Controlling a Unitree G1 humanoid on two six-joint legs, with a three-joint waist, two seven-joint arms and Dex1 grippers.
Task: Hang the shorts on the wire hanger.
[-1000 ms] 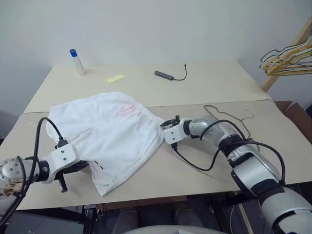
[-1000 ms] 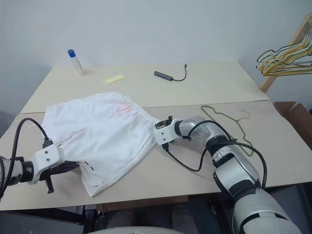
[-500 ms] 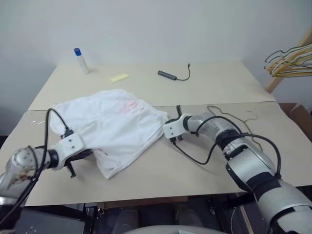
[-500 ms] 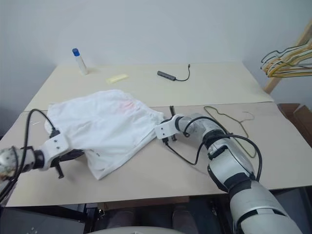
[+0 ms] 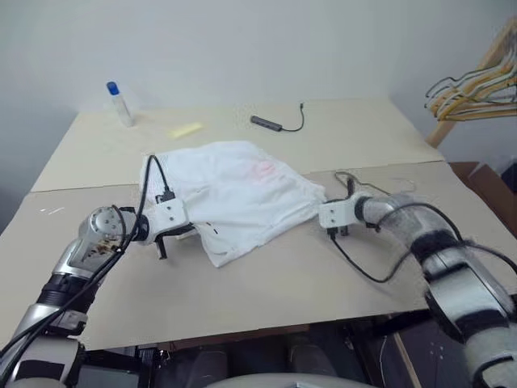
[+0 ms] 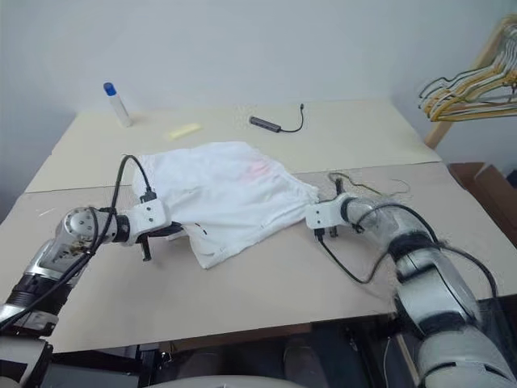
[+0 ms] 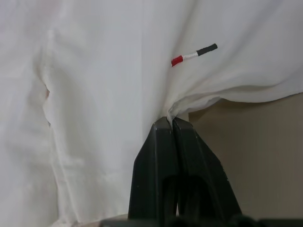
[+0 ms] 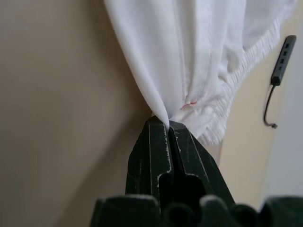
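Observation:
The white shorts (image 5: pixel 242 190) lie bunched across the middle of the beige table, with a pink patch near the gathered waistband. My left gripper (image 7: pixel 169 121) is shut on a fold of the shorts' fabric at their left side, close to a small red-and-black mark (image 7: pixel 194 54). At the shorts' right end my right gripper (image 8: pixel 163 122) is shut on fabric by the elastic waistband. The wire hanger (image 6: pixel 365 187) lies flat on the table just behind my right forearm, which partly covers it.
A blue-capped bottle (image 5: pixel 119 103), a yellow piece (image 5: pixel 187 129) and a dark USB hub with its cable (image 5: pixel 271 124) sit on the far half of the table. A bunch of yellow and dark hangers (image 5: pixel 472 85) hangs from a wooden rack at the far right.
The right gripper has closed on the waistband and pulled to the right. The left gripper has carried its fold forward and right. The shorts have shifted right and bunched narrower.

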